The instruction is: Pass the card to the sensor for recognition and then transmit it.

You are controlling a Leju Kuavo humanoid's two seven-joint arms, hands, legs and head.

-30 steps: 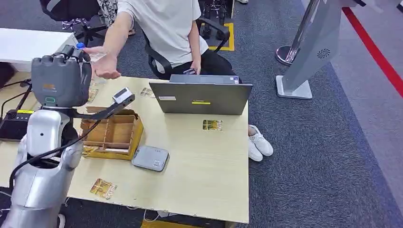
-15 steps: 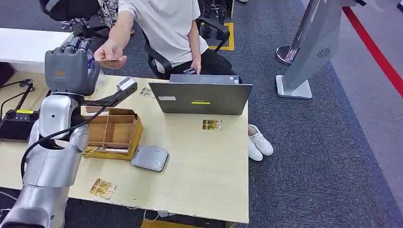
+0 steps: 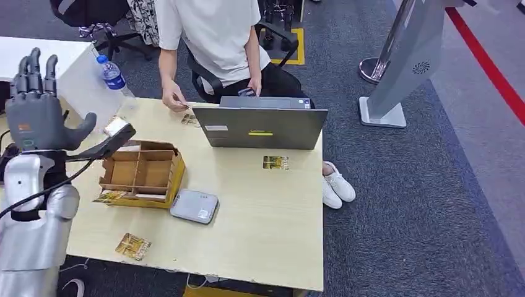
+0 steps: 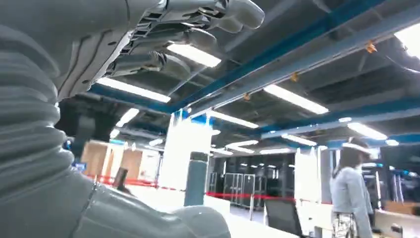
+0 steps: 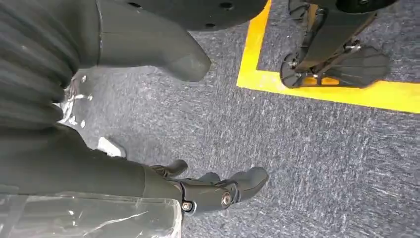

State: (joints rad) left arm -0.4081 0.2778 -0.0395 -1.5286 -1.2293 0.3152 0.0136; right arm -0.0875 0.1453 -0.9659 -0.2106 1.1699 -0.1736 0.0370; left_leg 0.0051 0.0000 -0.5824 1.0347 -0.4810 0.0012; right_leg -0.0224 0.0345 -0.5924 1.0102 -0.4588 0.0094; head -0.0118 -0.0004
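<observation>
1. Head view: the robot's left hand [image 3: 38,105] is raised at the table's [image 3: 272,229] left edge, fingers spread and straight, holding nothing. A seated person's hand [image 3: 173,99] sets a card [image 3: 190,119], flat and patterned, on the pale wooden top beside the grey laptop [image 3: 263,127]. The rounded grey sensor [image 3: 195,206] lies nearer the robot, touching the cardboard divider box [image 3: 142,174]; another card [image 3: 132,245] lies by the near edge.
2. Left wrist view: smooth grey fingers [image 4: 198,37] extend apart toward ceiling lights.
3. Right wrist view: the right hand [image 5: 213,191] hangs over speckled carpet, dark fingers loosely apart, empty.
</observation>
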